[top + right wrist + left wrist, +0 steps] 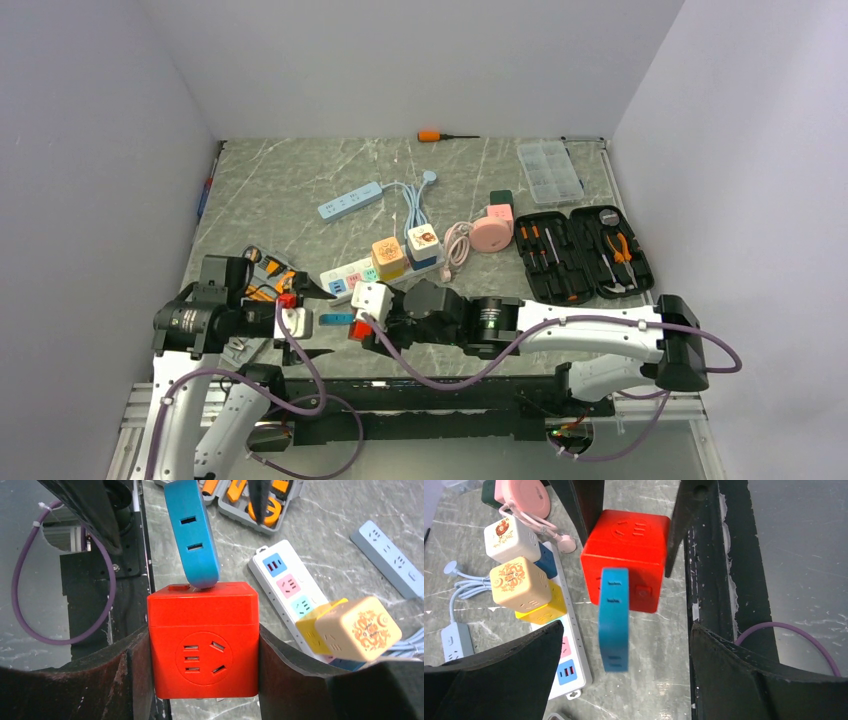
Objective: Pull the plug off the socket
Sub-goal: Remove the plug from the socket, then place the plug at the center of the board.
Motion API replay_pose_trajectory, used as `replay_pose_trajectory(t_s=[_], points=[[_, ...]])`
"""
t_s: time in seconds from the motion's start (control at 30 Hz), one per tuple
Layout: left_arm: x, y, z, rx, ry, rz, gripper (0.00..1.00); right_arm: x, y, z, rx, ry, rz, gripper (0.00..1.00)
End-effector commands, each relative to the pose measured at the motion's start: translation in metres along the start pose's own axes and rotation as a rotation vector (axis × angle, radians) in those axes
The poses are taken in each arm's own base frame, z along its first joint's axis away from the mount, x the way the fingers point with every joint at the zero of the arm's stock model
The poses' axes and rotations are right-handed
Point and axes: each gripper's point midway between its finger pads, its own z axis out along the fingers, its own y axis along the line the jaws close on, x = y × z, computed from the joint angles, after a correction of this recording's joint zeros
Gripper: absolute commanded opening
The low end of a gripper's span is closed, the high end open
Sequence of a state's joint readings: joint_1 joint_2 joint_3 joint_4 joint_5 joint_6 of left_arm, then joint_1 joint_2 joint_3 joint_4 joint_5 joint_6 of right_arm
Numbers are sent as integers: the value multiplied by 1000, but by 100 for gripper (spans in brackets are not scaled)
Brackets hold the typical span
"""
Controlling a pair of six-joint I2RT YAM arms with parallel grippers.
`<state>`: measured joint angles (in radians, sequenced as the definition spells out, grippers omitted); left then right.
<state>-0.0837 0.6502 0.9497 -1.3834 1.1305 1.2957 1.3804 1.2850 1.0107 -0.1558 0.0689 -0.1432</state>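
My right gripper (202,661) is shut on a red cube plug (202,640), with its fingers pressed against the cube's near and far faces. It holds the cube above the table, clear of the socket. A flat blue adapter (192,535) sticks out of the cube's left side. The blue adapter (614,620) hangs between the wide-apart fingers of my left gripper (624,680), which is open and not touching it. The socket (345,275) is a long white power strip (580,655) with pastel outlets (281,576). A tan-and-yellow cube (519,582) and a white-and-blue cube (509,537) sit plugged on it.
A light-blue power strip (350,200) lies further back. A pink round reel (490,230), an open black tool case (585,252), a clear organiser box (549,170) and an orange screwdriver (440,135) sit at the back right. Another tool case (265,275) lies under my left arm. A black rail (724,580) runs along the near edge.
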Motion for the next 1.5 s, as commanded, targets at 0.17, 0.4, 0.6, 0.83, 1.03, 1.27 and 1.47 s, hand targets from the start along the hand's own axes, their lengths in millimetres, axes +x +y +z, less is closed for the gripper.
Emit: replay_pose_trajectory(t_s=[0.17, 0.4, 0.6, 0.83, 1.03, 1.27, 1.47], points=[[2, 15, 2, -19, 19, 36, 81, -49, 9, 9, -25, -107, -85, 0], [9, 18, 5, -3, 42, 12, 53, -61, 10, 7, -21, -135, -99, 0], [7, 28, 4, -34, 52, -4, 0, -57, 13, 7, -29, -143, -86, 0], [15, 37, -3, -85, 126, 14, 0, -33, 6, -1, 18, -96, -54, 0], [27, 44, -7, -105, 197, 11, 0, 3, -1, -20, 77, -33, 4, 0], [42, 53, -8, -115, 258, 2, 0, 32, -4, -48, 106, 24, 64, 0], [53, 60, -8, -136, 292, -8, 0, 49, -11, -66, 152, 67, 102, 0]])
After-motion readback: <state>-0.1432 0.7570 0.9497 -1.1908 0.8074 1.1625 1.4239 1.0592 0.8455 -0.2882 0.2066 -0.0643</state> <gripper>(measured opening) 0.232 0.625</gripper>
